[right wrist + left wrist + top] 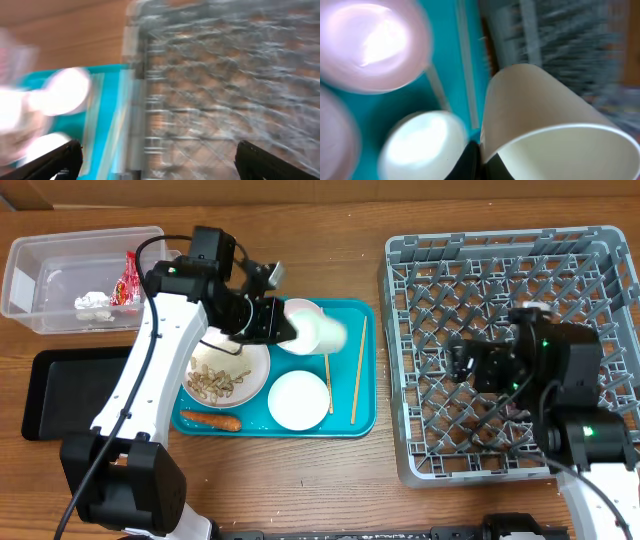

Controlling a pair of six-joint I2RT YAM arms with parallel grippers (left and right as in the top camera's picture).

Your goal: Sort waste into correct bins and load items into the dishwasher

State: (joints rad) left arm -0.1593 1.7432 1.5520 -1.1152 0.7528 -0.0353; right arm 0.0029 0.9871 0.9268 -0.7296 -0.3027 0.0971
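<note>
Overhead view showed the left gripper [288,327] clamped on the small white cup [325,332], which it held lifted and tipped on its side above the far edge of the teal tray [365,425]. Left wrist view confirmed the grip: a dark finger [467,162] pressed against the cup wall at the rim, with the mouth turned toward the camera. The lift and tilt were judged to suit carrying the cup off the tray to the dishwasher rack [600,270], which stood just right of the tray. On the tray lay a bowl of food scraps [228,375], a carrot [210,420] at the near-left corner, a white bowl [298,398] and two chopsticks [358,370] along the right side. The clear tub [40,255], beyond the tray's far-left corner, held the wrapper [128,280] and the tissue [92,303]. The black tray [60,395] lay directly left of the teal tray. The right gripper [160,161] hovered over the rack, to the right of the tray. Its fingers stood wide apart, holding and touching nothing.
</note>
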